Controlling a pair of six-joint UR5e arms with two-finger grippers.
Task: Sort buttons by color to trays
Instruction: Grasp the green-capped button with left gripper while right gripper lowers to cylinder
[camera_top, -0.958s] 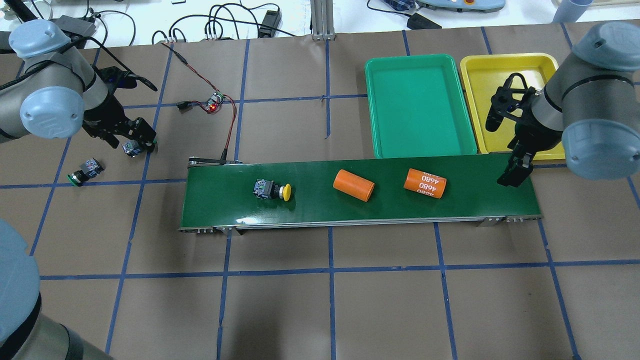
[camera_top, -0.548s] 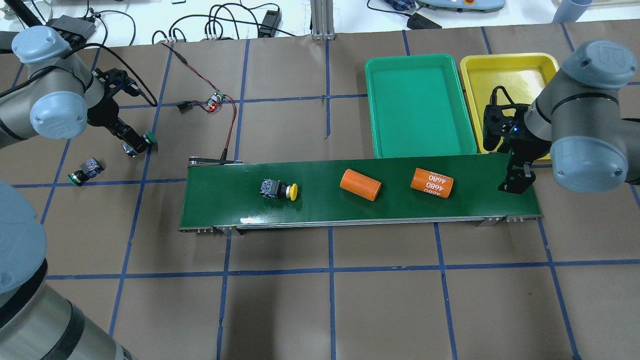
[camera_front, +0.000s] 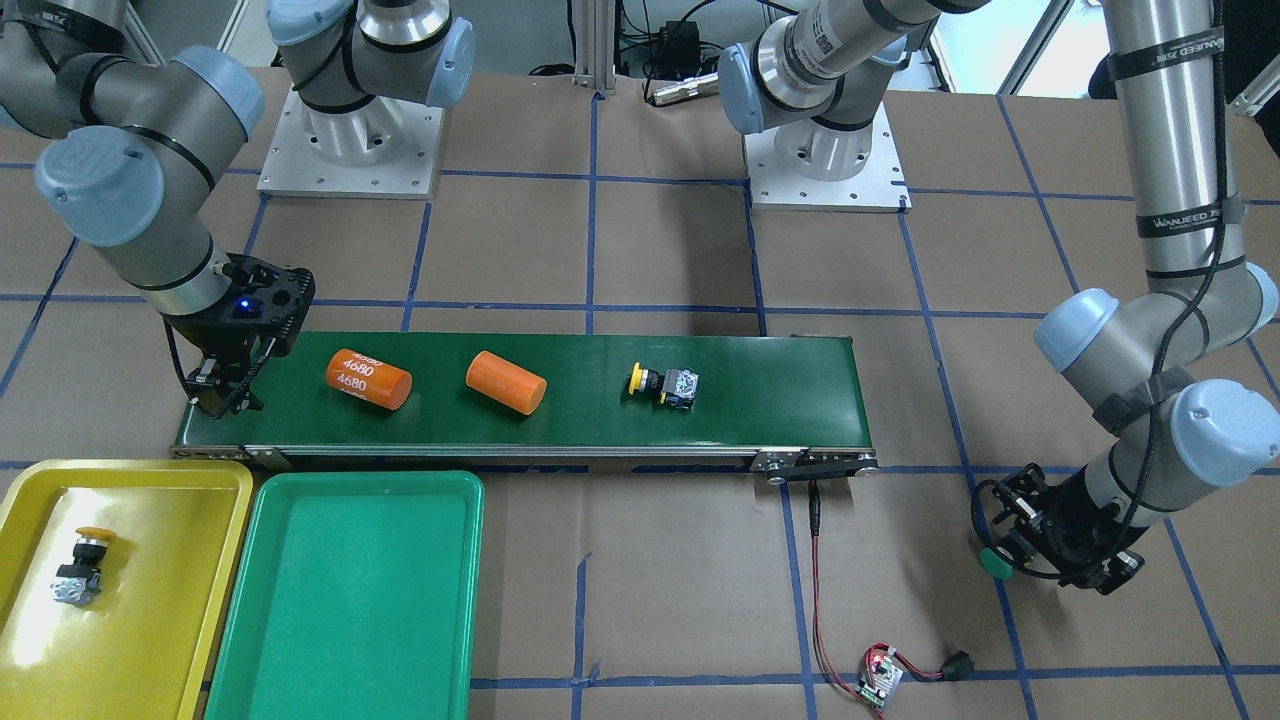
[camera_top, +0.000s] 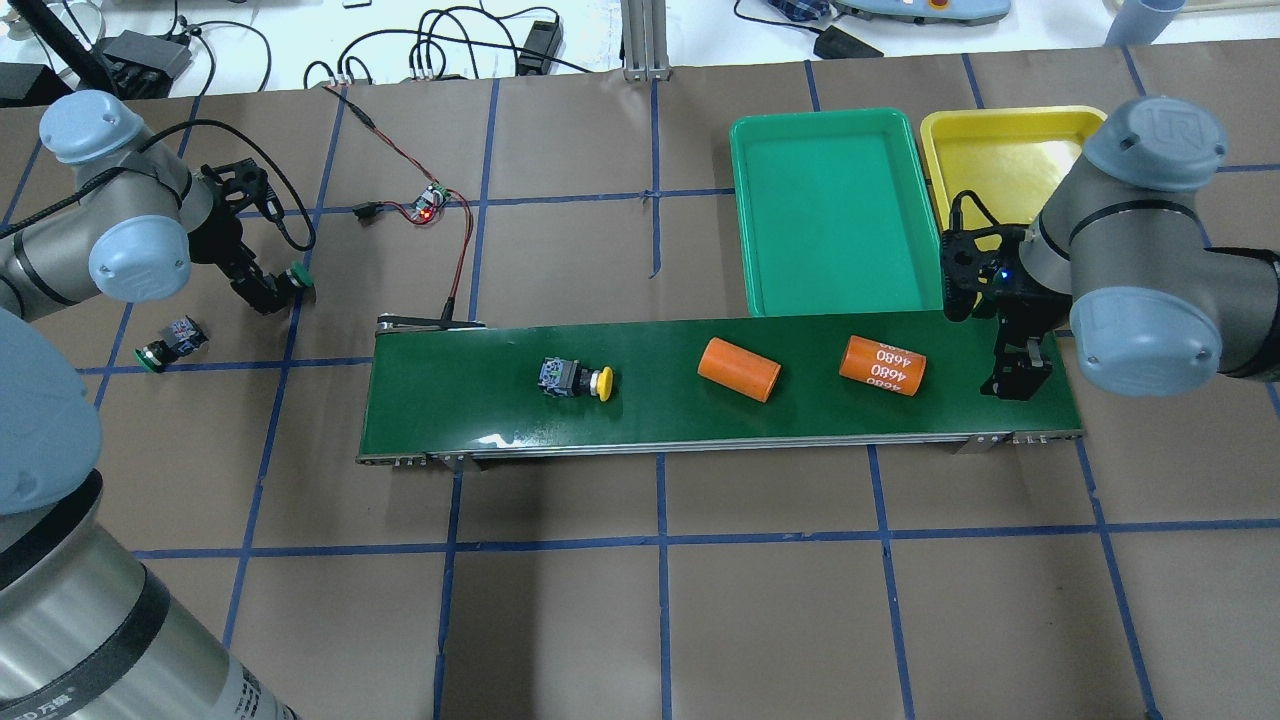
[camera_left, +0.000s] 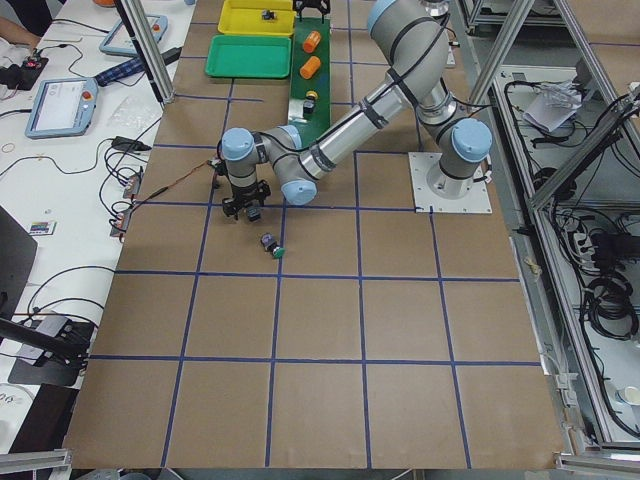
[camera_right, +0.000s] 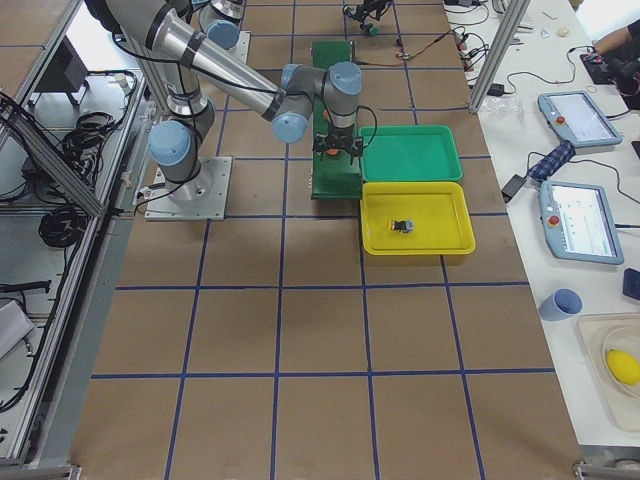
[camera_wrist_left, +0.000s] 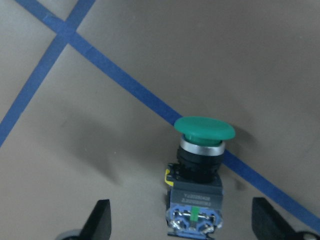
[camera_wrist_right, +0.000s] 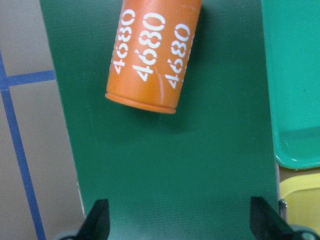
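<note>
1. At the far left, a green button (camera_top: 170, 343) lies on its side on the brown table (camera_top: 560, 620), well apart from the trays.
2. Just beside it, the left gripper (camera_top: 265, 290) hangs low over the table with its jaws spread wide. The wrist camera shows a second green button (camera_wrist_left: 197, 170) lying between the fingers (camera_wrist_left: 101, 220). Neither finger touches it, and its cap rests over a blue tape line (camera_wrist_left: 125, 82).
3. Farther along, a small circuit board (camera_top: 430, 200) with red wires sits on the table near the head of the conveyor belt (camera_top: 480, 400).
4. On the belt, a yellow button (camera_top: 575, 379) lies on its side, cap pointing toward the trays.
5. Next along the belt come a plain orange cylinder (camera_top: 738, 369) and then one marked 4680 (camera_top: 882, 365), both lying flat and apart from each other.
6. Behind the belt's right end the green tray (camera_top: 830, 220) and the yellow tray (camera_top: 1000, 150) stand side by side. Another yellow button (camera_front: 80, 568) lies inside the yellow tray.
7. At the belt's right end, the right gripper (camera_top: 1020, 378) hovers just above the belt, jaws wide and gripping nothing, with the 4680 cylinder near its fingers (camera_wrist_right: 100, 220).
</note>
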